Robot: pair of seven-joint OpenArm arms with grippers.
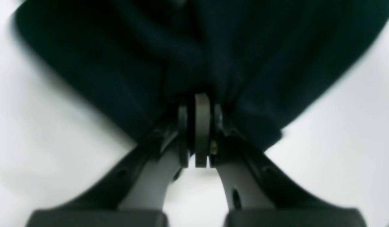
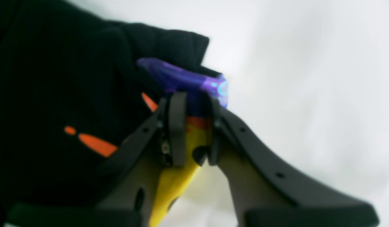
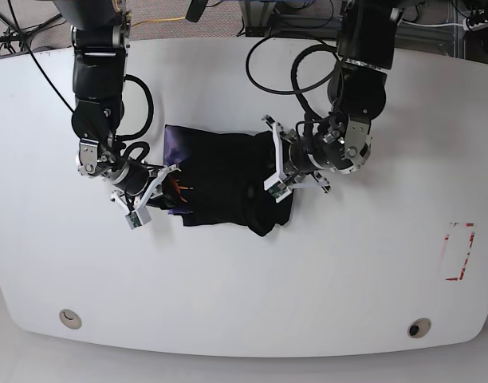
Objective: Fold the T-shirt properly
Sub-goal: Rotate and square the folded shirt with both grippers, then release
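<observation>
The black T-shirt (image 3: 220,171) lies bunched in the middle of the white table (image 3: 348,263). My left gripper (image 3: 273,172) is at the cloth's right end. In the left wrist view that gripper (image 1: 200,105) is shut, and dark folds of the T-shirt (image 1: 119,63) gather right at its tips. My right gripper (image 3: 167,192) is at the cloth's left end. In the right wrist view it (image 2: 194,102) is shut on a fold of the T-shirt (image 2: 55,78) that shows the purple, orange and yellow print between the fingers (image 2: 177,126).
A red-outlined rectangle (image 3: 458,251) is marked on the table at the far right. Two round fittings (image 3: 68,318) (image 3: 419,328) sit near the front edge. Black cables (image 3: 268,56) loop over the back of the table behind the arms.
</observation>
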